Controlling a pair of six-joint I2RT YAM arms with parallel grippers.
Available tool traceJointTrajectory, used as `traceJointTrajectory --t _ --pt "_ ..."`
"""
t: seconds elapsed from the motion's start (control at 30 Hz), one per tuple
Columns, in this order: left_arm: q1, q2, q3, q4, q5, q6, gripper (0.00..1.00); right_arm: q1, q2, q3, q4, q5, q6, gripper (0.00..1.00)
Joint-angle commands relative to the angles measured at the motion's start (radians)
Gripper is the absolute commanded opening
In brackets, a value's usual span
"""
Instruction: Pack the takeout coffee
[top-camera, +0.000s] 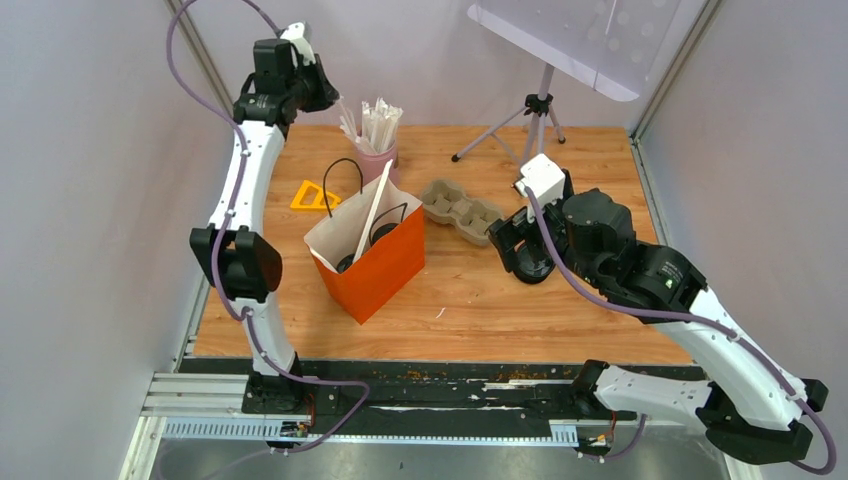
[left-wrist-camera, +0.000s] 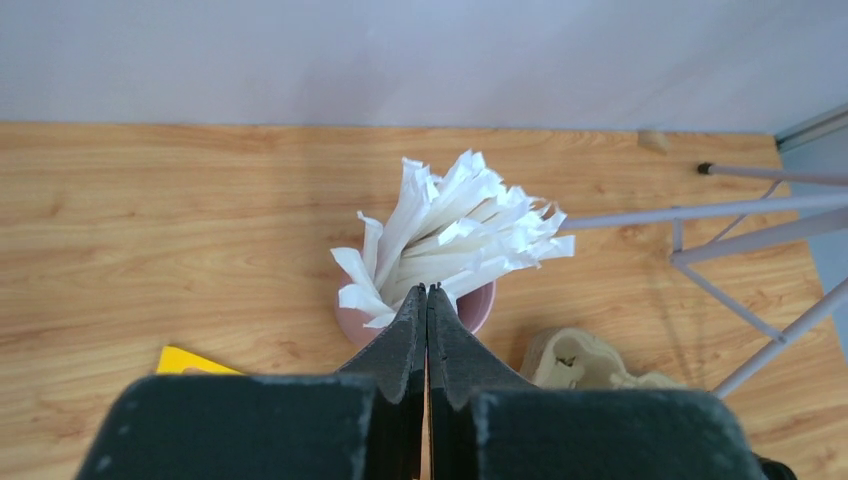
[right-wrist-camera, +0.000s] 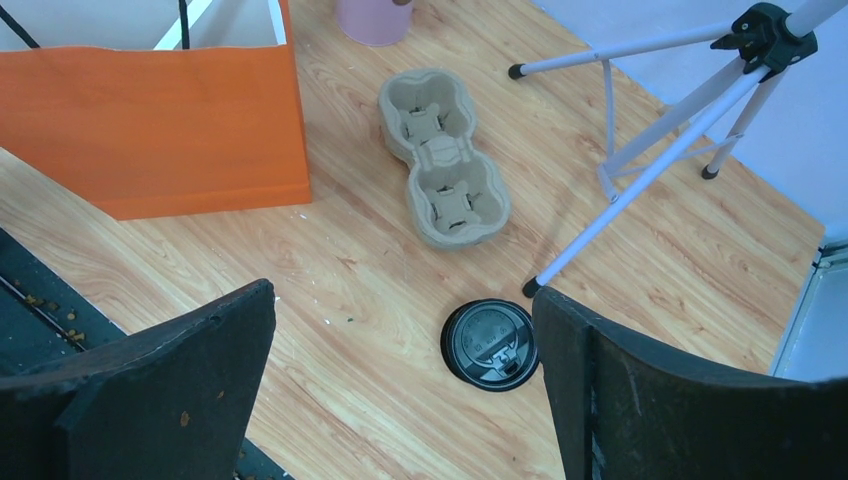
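Here the left gripper (left-wrist-camera: 427, 292) is closed, the right gripper (right-wrist-camera: 402, 296) wide apart.

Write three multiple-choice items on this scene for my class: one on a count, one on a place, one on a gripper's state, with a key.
1. How many wells has the cardboard carrier?
A) two B) four C) six
2. Where is the black lid?
A) in a carrier well B) on the table C) on the floor
3. The left gripper is:
A) shut B) wide open C) out of view

Key: 1 A, two wells show, both empty. 2 B, it lies flat on the wood in front of the carrier. 3 A, its fingers meet with no gap above the pink cup's sticks.
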Motion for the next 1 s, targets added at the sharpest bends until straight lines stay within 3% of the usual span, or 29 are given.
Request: traceJointTrajectory --t 0.0,0.33,0.63,0.97 --pt "-0.005 -0.129 0.105 -0.058 -0.034 -0.02 0.0 -0.002 0.014 0.01 0.081 -0.011 0.02 1.0" --pt "-0.004 -0.383 0.057 -0.153 -0.057 -0.12 0.0 -0.002 0.062 0.056 0.113 -0.082 0.063 1.0" --pt "-0.003 -0.635 0.049 -0.35 -0.101 -0.072 0.0 -0.002 0.098 0.121 0.096 -0.108 0.058 1.0" --pt "-0.003 -0.81 0.108 -0.604 0.104 -0.086 0.0 -0.002 0.081 0.121 0.08 -0.078 0.083 1.0"
